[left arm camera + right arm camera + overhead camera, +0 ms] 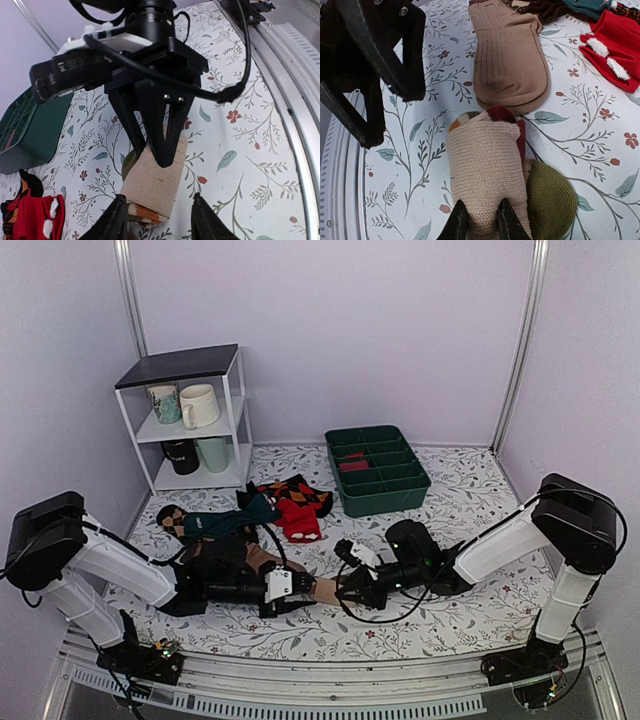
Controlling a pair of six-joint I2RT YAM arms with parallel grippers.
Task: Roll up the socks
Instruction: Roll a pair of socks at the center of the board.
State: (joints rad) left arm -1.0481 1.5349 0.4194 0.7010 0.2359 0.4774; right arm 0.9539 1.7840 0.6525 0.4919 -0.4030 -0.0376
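Pinching a rolled bundle of beige knit socks with maroon and olive stripes [485, 170] on the floral-print surface [600, 150].
Soft, light, springy: likely to unroll if released, so grip across the outer wrap. The right fingers [457, 225] sit narrow, nipping its beige layer; the left fingers [116, 220] stand parted, short of its striped end.

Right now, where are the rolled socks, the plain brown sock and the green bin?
rolled socks [485, 170], right wrist view, on the beige knit outer layer.
plain brown sock [510, 60], right wrist view, middle of the ribbed fabric.
green bin [388, 498], top external view, on its near outer wall.
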